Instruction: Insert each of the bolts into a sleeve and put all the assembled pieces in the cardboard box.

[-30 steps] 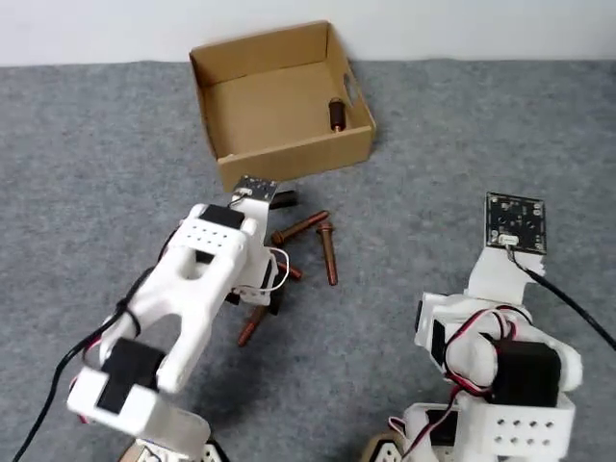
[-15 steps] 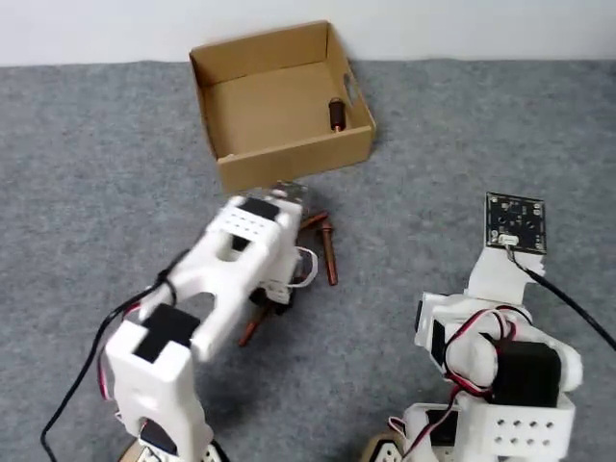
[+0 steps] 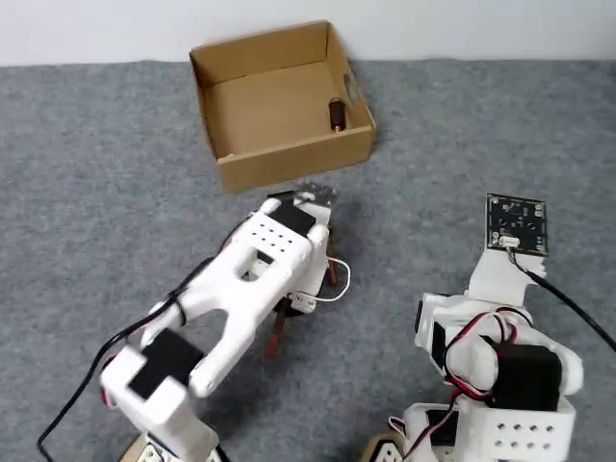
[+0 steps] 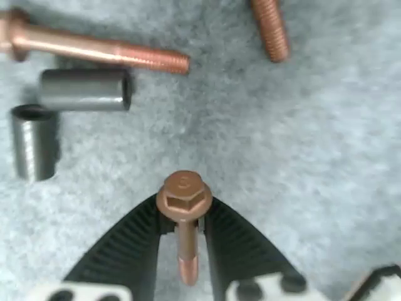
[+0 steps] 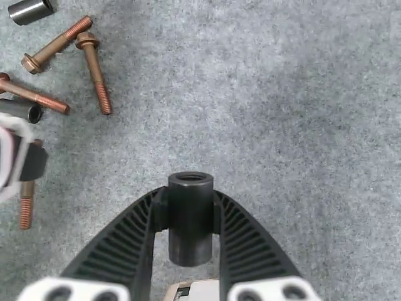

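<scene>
On grey desk [image 3: 87,192], box [image 3: 289,159] at upper centre holding one piece [image 3: 337,114]; left hand [image 4: 182,219] just below it clenched on a bolt [image 4: 183,193], right hand [image 5: 190,202] grasping a sleeve [image 5: 190,232]; loose bolts [image 5: 94,72], sleeves [image 4: 84,89] nearby.

white arms [image 3: 241,289] — black ribbed fingers [image 5: 128,241], black cable [image 3: 568,300]

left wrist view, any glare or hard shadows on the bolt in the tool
Left wrist view: no hard glare. The bolt in the left tool has a mild sheen on its head, and a loose sleeve shows a pale streak. High view: even light, just a soft shadow on the table under the left arm.
</scene>
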`<state>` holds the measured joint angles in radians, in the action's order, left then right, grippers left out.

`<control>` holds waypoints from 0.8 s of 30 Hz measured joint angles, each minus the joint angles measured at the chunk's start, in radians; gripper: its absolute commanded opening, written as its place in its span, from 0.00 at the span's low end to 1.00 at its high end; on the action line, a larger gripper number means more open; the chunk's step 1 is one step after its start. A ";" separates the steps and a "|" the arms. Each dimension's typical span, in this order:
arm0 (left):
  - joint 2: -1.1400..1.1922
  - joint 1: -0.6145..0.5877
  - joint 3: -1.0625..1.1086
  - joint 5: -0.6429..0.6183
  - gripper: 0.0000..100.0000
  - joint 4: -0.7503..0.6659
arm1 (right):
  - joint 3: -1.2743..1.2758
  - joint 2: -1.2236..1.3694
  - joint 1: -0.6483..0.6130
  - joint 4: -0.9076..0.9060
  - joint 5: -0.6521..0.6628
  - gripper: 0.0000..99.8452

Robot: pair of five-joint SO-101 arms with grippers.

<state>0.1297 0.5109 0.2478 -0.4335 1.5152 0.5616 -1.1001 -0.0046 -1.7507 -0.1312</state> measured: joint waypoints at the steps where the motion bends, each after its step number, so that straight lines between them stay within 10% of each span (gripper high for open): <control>1: -0.041 0.002 0.000 -0.002 0.00 0.015 | 0.000 -0.005 0.000 0.000 0.000 0.01; 13: -0.582 -0.028 0.023 -0.003 0.00 0.051 | 0.040 -0.201 0.000 0.026 0.058 0.01; 24: -1.132 -0.037 0.448 -0.006 0.00 -0.272 | 0.247 -0.405 -0.152 0.218 0.058 0.01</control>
<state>-1.0027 0.4741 0.6958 -0.4396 1.2436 0.8086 -1.5052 -0.1565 -1.5328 -0.0729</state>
